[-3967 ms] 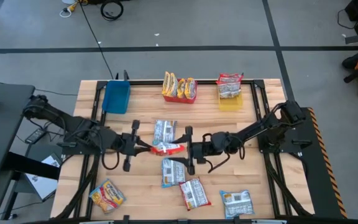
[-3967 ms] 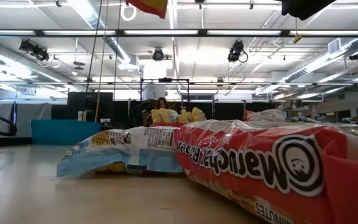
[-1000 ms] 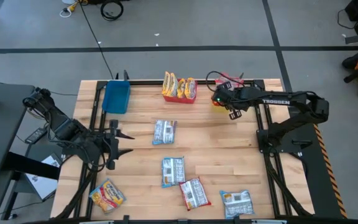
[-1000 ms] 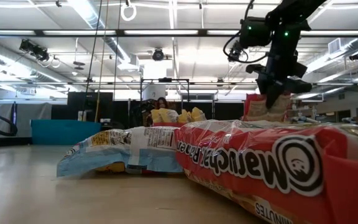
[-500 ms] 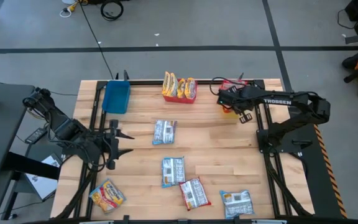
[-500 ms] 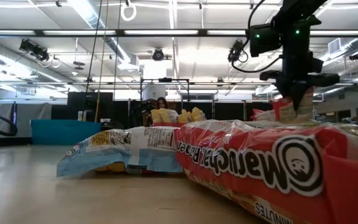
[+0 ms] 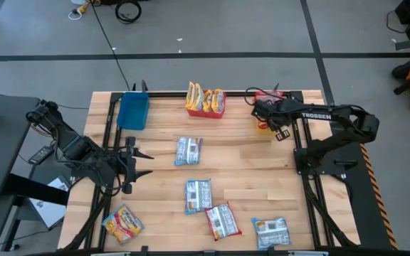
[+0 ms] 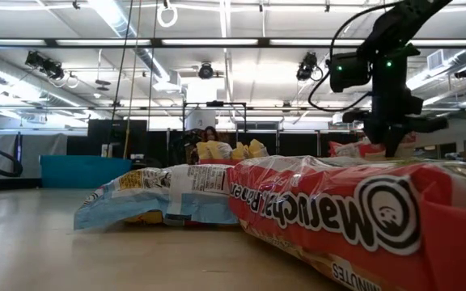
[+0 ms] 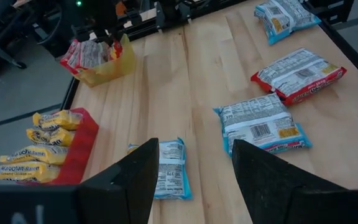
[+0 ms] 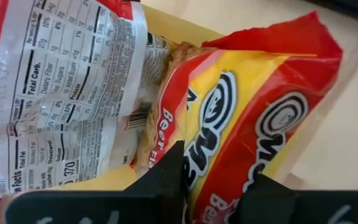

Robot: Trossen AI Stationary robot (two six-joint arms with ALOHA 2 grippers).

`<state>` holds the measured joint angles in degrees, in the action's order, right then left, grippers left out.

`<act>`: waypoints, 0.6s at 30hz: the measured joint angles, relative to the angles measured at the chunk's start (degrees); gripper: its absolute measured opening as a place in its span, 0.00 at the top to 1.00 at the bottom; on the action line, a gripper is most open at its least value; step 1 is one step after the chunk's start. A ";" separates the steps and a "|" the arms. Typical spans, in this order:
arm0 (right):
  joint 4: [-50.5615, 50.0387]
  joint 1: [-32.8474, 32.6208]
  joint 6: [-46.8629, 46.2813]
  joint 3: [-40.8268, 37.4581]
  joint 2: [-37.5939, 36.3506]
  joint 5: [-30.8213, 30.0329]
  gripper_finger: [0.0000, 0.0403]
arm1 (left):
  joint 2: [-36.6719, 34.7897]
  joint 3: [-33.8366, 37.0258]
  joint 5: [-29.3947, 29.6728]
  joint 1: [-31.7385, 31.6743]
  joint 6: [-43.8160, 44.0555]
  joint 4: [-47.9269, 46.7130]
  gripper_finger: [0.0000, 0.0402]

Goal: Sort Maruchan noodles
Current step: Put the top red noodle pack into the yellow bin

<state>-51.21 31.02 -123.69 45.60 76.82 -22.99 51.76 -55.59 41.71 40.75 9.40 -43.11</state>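
Holding my right gripper (image 7: 262,114) over the yellow bin (image 7: 263,126), I see it clenched on a red packet (image 10: 253,118), long axis dipping into the bin.

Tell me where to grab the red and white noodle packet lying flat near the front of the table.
Grip the red-and-white crinkly plastic noodle packet across its narrow width, coming straight down from above. It lies flat on the wooden table, angled, with bare wood along both long edges, though a blue-and-white packet sits close by one end.
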 joint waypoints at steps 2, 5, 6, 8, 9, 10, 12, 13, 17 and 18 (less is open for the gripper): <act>0.09 1.46 2.84 0.04 0.00 0.28 0.82 | -0.01 0.00 0.00 0.00 -0.04 0.00 0.48; 0.44 3.51 5.48 0.09 0.00 2.93 0.78 | -0.02 -0.02 0.02 0.00 -1.06 0.00 0.48; 0.54 4.02 6.71 0.09 0.00 3.38 0.77 | -0.01 0.00 0.00 0.00 -1.52 0.00 0.48; 0.99 4.44 8.86 0.09 -0.11 2.70 0.75 | 0.01 0.00 0.01 -0.07 -2.26 0.06 0.48; 1.24 4.44 9.66 0.09 -0.15 1.51 0.74 | -0.02 0.00 0.02 -0.09 -2.34 0.07 0.48; 1.45 4.44 10.08 0.09 -0.15 0.86 0.74 | -0.01 0.00 0.02 -0.09 -2.40 0.11 0.48; 1.46 4.44 10.91 0.09 -0.17 0.26 0.74 | -0.01 0.00 0.02 -0.09 -2.53 0.53 0.48; 1.43 4.44 11.25 0.09 -0.15 -0.12 0.74 | 0.01 0.00 0.02 -0.09 -2.55 0.92 0.48; 1.20 4.42 13.38 0.09 -0.15 -2.60 0.74 | 0.01 -0.01 0.02 -0.09 -2.59 1.73 0.48; 1.24 4.36 14.66 0.09 -0.15 -3.08 0.74 | 0.01 0.00 0.02 -0.09 -2.60 1.70 0.48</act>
<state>-49.98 35.38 -109.03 45.69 76.66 -26.08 51.77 -55.59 41.74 40.66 6.80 -41.42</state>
